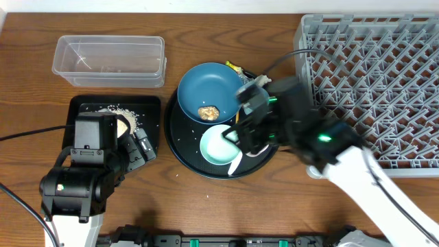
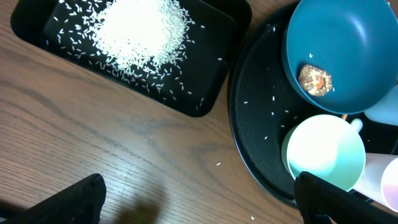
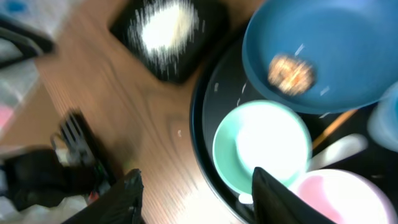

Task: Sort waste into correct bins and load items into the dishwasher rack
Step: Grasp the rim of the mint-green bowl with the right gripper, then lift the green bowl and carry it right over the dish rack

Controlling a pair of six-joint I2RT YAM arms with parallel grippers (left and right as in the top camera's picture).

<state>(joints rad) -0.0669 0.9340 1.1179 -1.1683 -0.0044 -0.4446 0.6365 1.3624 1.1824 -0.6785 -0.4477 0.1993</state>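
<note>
Done: rice (image 2: 140, 31) in black tray (image 2: 211, 93).
To do: lump (image 2: 315, 79) in blue bowl (image 2: 348, 37); mint bowl (image 2: 323, 152), spoon (image 3: 339, 150) on round tray (image 2: 249, 143); nothing seen in rack (image 1: 384, 75) or tub (image 1: 110, 58).
L gripper (image 2: 199, 186): jaws wide, empty, near black tray.
R gripper (image 3: 198, 180): jaws apart above mint bowl, nothing held.
Progress: early, est.

This looks like a robotics lab bench set up as a mock kitchen. A left arm (image 1: 75, 185) and a right arm (image 1: 357, 165) work over a wooden tabletop (image 1: 27, 82). A grey dish rack (image 1: 370, 62) fills the back right corner and a clear tub (image 1: 110, 58) sits near the back left. A blue bowl (image 1: 209, 92) and a mint bowl (image 1: 218, 145) sit on a round tray (image 1: 182, 154).
</note>
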